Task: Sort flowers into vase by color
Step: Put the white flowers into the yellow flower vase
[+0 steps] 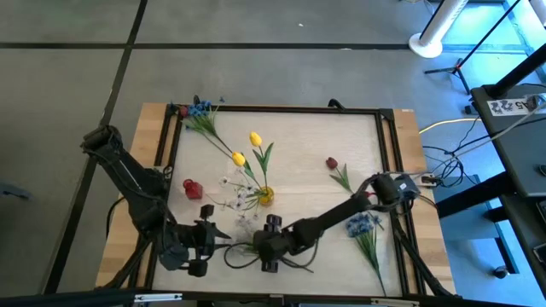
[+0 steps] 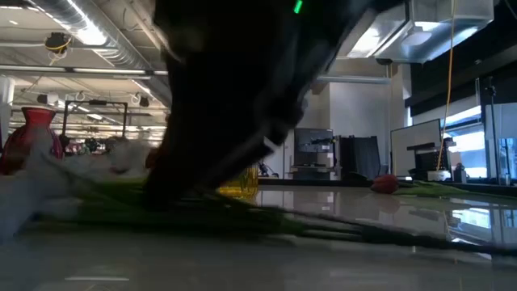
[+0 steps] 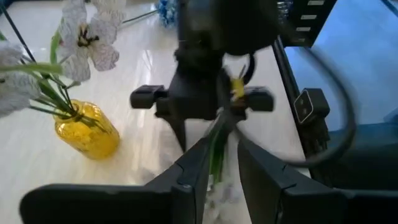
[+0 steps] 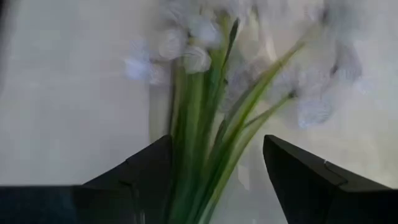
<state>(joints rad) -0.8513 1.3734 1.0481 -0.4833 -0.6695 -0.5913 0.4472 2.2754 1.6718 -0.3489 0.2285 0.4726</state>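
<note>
White sprigs [image 4: 193, 56] lie flat on the table near its front edge, their green stems [image 4: 205, 124] running back between the fingers of my right gripper [image 4: 217, 180]. That gripper [image 1: 260, 251] is open and points down at a slant, a finger on either side of the stems. My left gripper [image 1: 223, 236] hangs above the table to the left, its fingers [image 3: 221, 168] a narrow gap apart with nothing in them; the stem shows through the gap. Two yellow tulips [image 1: 254, 138] stand in the yellow vase [image 1: 266, 198].
A red vase [image 1: 192, 188] stands left of the yellow one. Blue flowers lie at the far left corner [image 1: 199, 111] and at the near right [image 1: 363, 224]. A dark red bud [image 1: 331, 162] lies right of centre. A black frame [image 1: 384, 153] borders the table.
</note>
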